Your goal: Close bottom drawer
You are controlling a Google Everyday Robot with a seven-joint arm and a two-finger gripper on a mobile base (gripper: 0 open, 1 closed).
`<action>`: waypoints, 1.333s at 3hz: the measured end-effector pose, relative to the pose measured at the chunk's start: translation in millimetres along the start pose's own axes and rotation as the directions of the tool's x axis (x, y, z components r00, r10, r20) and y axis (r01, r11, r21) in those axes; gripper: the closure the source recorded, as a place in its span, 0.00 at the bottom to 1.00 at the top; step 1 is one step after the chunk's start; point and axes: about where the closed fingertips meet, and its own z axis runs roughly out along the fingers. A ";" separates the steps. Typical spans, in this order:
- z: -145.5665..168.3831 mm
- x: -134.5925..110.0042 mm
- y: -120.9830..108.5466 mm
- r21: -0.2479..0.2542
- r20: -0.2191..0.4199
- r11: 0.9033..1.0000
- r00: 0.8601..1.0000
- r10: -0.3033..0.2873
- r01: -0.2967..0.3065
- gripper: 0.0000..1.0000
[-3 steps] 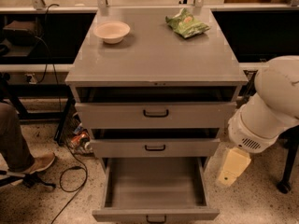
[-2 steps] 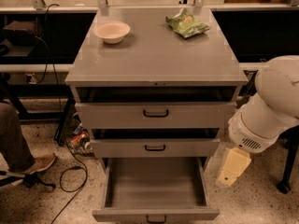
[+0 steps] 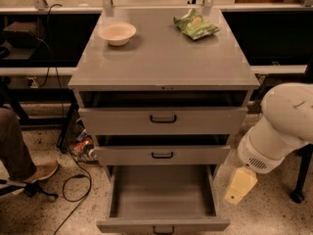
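Observation:
The bottom drawer (image 3: 161,195) of the grey cabinet is pulled far out, an empty shallow grey tray. Its flat front (image 3: 127,226) sits at the frame's bottom edge, with the small black bar handle (image 3: 163,230) partly cut off. The middle drawer (image 3: 162,155) and the top drawer (image 3: 163,120) above it stand slightly out. My gripper (image 3: 239,186), a cream-coloured piece at the end of the white arm (image 3: 281,126), hangs to the right of the bottom drawer's right side, apart from it, well above the floor.
A beige bowl (image 3: 117,33) and a green snack bag (image 3: 196,25) lie on the cabinet top (image 3: 161,58). A person's leg and shoe (image 3: 29,168) are at the left, with cables (image 3: 73,180) on the floor. A black stand leg (image 3: 299,180) is at the right.

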 end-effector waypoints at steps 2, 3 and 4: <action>140.8 46.4 24.6 -0.195 -0.110 0.958 0.975 0.191 -0.210 0.19; 202.5 67.7 44.8 -0.270 -0.159 0.908 0.945 0.287 -0.321 0.42; 219.8 71.3 52.4 -0.299 -0.173 0.893 0.939 0.297 -0.337 0.64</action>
